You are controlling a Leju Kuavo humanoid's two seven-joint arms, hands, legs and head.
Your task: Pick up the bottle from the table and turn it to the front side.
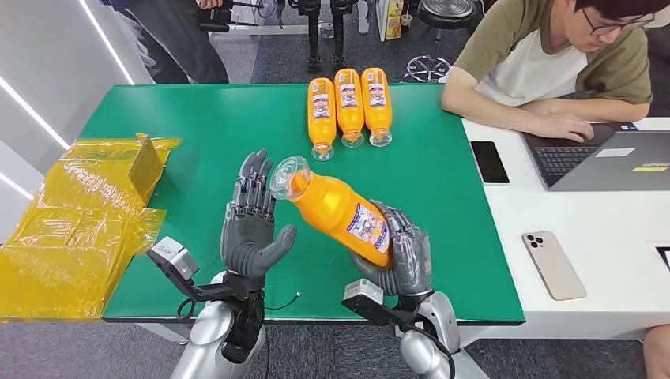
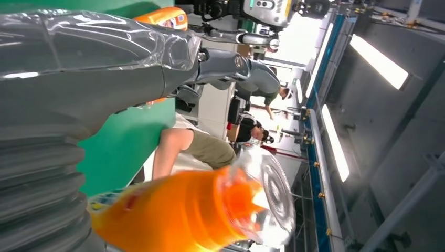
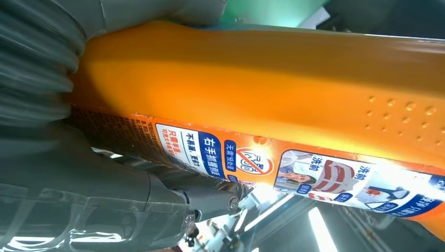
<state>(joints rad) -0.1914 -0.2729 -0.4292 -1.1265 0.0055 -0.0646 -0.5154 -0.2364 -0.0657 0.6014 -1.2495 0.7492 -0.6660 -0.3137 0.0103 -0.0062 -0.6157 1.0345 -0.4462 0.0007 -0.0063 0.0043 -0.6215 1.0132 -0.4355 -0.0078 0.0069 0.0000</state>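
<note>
Bottle (image 1: 340,212) tilted in right hand (image 1: 399,257), label print readable at wrist

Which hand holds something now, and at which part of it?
The right hand grips the orange bottle around its lower body. The left hand holds nothing.

**Bottle lifted above the green table**

We see the right hand (image 1: 399,257) gripping the orange bottle (image 1: 340,212) by its base, tilted, clear cap toward the left hand (image 1: 251,223), which stands beside it with fingers spread, empty. Beyond the bottle, three matching bottles (image 1: 348,108) lie side by side on the green table (image 1: 442,181).
</note>
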